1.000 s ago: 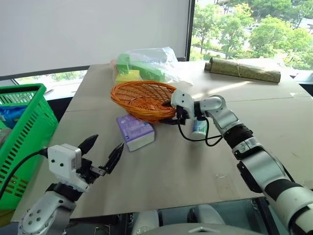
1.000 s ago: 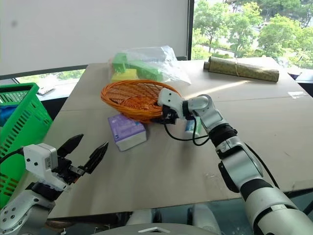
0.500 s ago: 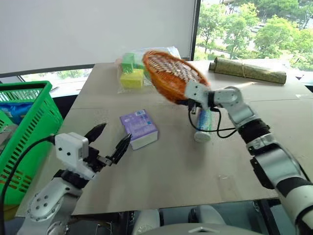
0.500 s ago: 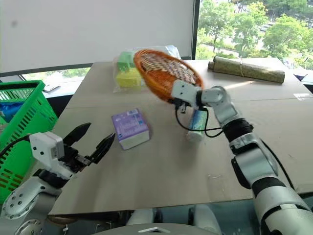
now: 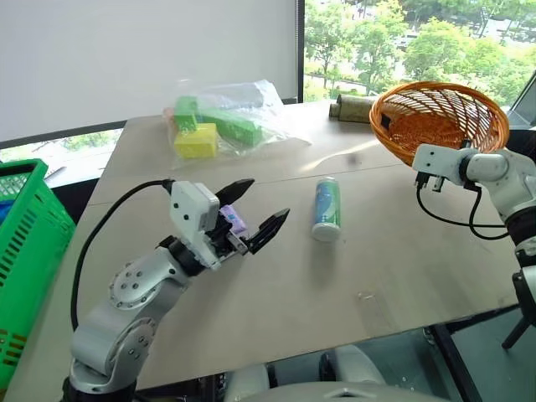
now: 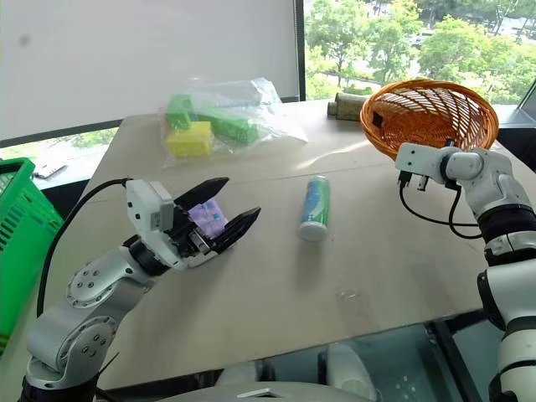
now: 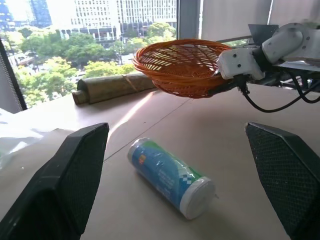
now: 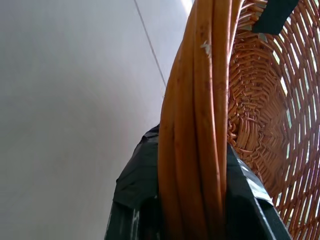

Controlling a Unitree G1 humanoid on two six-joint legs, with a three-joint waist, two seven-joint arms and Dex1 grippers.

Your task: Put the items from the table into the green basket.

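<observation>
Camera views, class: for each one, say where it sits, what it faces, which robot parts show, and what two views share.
Left eye view: on the head, looking down over the table; both arms show.
Right eye view: beside it, the same scene.
Left wrist view: on the left wrist, facing the green-and-white cylinder between the open left tool's fingers.
Right wrist view: on the right wrist, at the orange wicker basket's rim, gripped by the right tool.
Shared: both wrist views show the basket.

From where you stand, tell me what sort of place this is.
Probably an upper-floor office or lab used as a test space: a plain table beside a large window facing trees and city buildings, a pull-down blind, and a green basket alongside.
</observation>
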